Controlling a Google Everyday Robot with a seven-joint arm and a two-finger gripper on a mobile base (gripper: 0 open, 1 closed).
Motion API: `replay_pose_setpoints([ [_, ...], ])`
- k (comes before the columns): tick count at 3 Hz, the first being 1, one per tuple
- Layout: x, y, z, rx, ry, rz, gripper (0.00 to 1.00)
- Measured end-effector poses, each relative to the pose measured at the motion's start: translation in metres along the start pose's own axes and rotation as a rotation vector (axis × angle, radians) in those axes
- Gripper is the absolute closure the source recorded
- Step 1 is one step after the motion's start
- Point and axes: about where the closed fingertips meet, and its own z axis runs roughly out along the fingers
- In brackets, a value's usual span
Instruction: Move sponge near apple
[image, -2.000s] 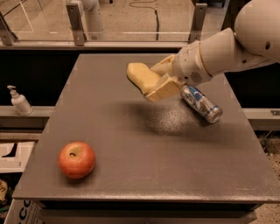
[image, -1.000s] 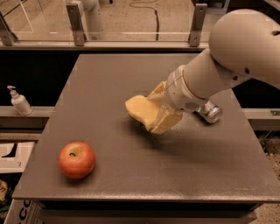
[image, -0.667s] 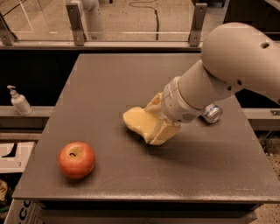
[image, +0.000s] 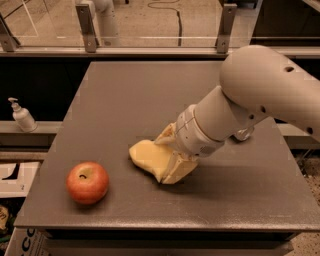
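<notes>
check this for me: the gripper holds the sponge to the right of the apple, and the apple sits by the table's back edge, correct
No. The apple sits near the table's front left corner, not its back edge; the camera view shows it. The gripper does hold the sponge to the apple's right.

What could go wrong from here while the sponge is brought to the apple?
1. The apple is round and sits near the table's front-left corner. If the sponge or the end effector, now right of it near mid-table, bumps it, it may roll off.
2. The sponge hangs very low in the end effector. It may drag on the table and slip out.
3. The wide arm hides most of a can and could knock it.
</notes>
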Motion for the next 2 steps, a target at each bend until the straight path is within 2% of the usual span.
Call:
replay_pose_setpoints([
  [2, -0.047, 0.026, 0.013, -0.077, -0.135, -0.051, 1.00],
])
